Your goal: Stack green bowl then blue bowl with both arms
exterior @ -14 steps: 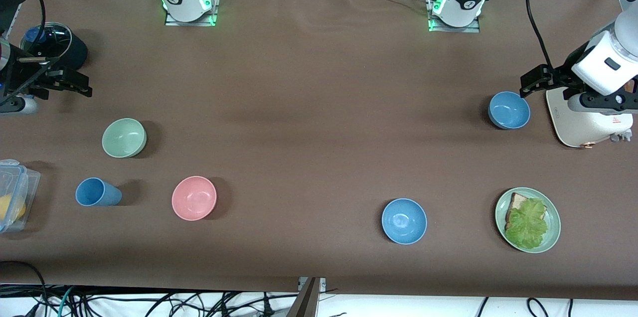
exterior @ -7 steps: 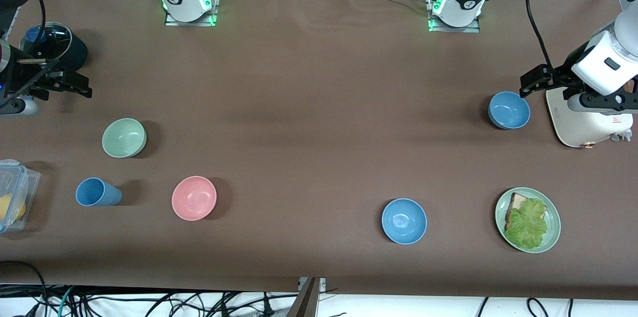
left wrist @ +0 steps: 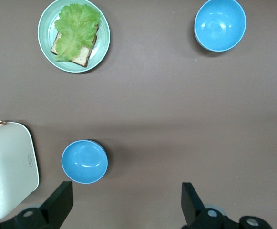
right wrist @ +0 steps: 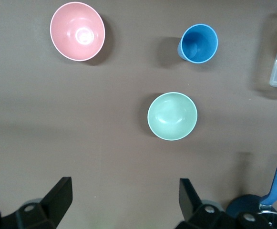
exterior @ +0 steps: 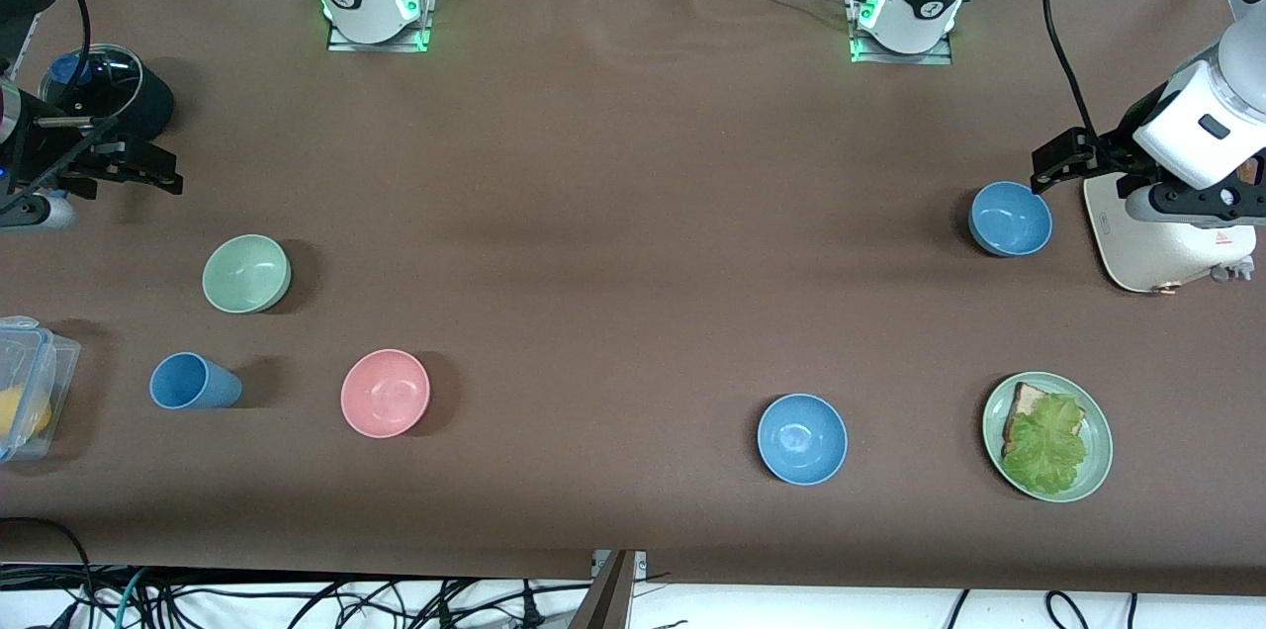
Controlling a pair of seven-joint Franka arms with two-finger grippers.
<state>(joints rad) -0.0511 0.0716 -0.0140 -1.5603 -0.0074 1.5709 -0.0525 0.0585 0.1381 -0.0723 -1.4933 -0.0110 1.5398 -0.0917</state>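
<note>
Nothing's grabbed yet, both arms are up with fingers spread wide and empty. The right gripper (exterior: 163, 171) hangs at the edge of the front view on the right arm's end, above mid-height, and the green bowl (exterior: 246, 273) sits on the tabletop (exterior: 613, 214) just lower in the frame, upright and on its own. I'd come straight down over one rim with one finger inside and one outside, and stay off the pink bowl (exterior: 385, 393) and blue cup (exterior: 193, 382) lower down. The left gripper (exterior: 1050, 164) hovers by the blue bowl (exterior: 1010, 219), so I'd guess it goes second.
</note>
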